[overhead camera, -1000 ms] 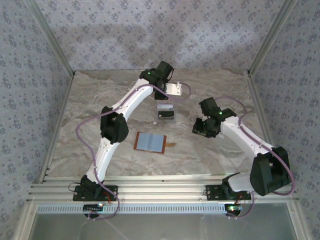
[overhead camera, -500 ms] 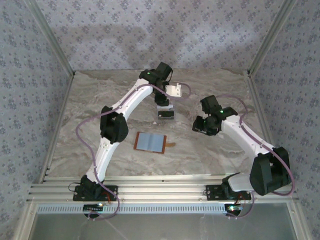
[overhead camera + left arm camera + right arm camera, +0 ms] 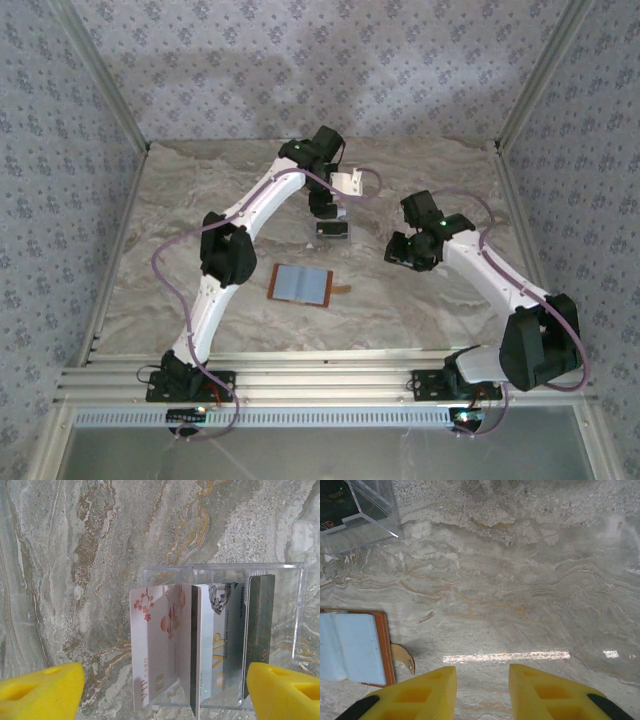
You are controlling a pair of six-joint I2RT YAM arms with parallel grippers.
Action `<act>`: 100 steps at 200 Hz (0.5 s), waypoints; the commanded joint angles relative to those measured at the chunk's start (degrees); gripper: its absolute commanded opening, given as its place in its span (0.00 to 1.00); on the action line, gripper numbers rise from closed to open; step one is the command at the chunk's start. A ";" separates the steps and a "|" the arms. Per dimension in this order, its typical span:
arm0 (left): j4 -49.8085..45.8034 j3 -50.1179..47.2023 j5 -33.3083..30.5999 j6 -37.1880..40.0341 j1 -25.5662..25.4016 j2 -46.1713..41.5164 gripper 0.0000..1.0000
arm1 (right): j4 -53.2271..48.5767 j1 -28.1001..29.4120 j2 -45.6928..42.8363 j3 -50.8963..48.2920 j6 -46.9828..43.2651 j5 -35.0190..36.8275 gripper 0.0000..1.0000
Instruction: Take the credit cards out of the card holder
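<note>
The credit cards stand on edge in a clear plastic tray (image 3: 220, 567): a whitish one with pink blossoms (image 3: 155, 650), a silver one (image 3: 225, 640) and a dark one (image 3: 260, 630). My left gripper (image 3: 165, 690) hangs right over them, open wide, its yellow fingers either side of the cards and touching none. The card holder (image 3: 301, 285) lies open and flat on the table, grey-blue inside up, its strap tab (image 3: 402, 657) pointing right. My right gripper (image 3: 482, 690) hovers open over bare table to the right of the card holder (image 3: 350, 652), holding nothing.
The tray (image 3: 333, 231) sits mid-table behind the card holder, under my left gripper (image 3: 325, 207). My right gripper (image 3: 405, 255) is to the tray's right. Patterned walls with metal posts close in the marble table (image 3: 180, 250) on three sides.
My left gripper's jaws have spread wide and it has dropped slightly toward the tray. The right arm has hardly moved.
</note>
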 commanded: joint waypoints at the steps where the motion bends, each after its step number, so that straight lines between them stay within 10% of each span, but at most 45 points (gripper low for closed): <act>1: -0.05 0.00 -0.19 0.83 0.16 0.40 0.85 | -0.03 -0.28 -0.13 1.22 -0.34 0.24 0.35; 100: -0.49 1.47 0.48 1.30 0.41 2.49 0.87 | -0.27 -0.10 -0.65 0.79 0.10 0.44 0.35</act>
